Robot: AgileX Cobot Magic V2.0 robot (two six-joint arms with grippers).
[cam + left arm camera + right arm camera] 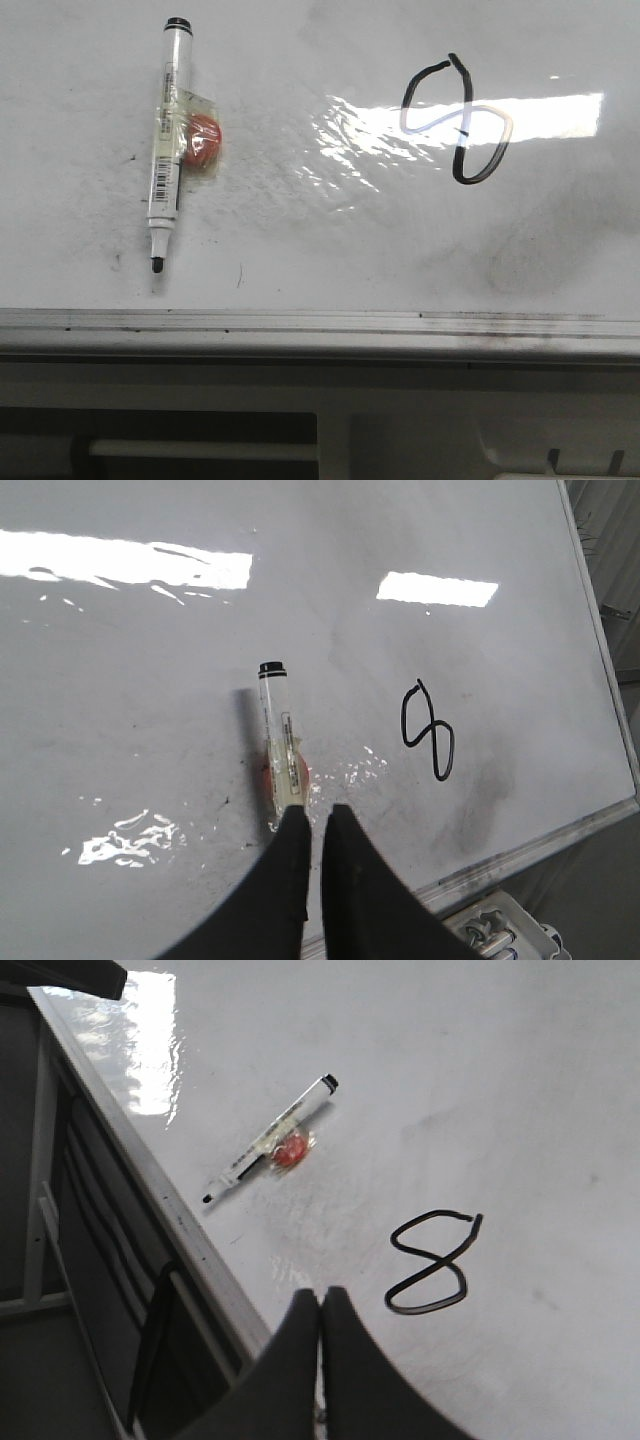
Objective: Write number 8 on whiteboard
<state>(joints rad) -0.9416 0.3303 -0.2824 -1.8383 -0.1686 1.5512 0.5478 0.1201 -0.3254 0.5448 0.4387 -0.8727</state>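
Lying free on whiteboard (80, 200): marker (168, 140) | 8 (458, 118) drawn | both end effectors (318, 825) (320, 1305) closed, empty | retreat upward, avoid smudging ink

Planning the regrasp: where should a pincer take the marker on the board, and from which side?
Grip the marker on the bare barrel between the taped orange lump and the black tip, coming straight down, fingers across its width. It lies flat on the whiteboard, and the lump fouls the middle.
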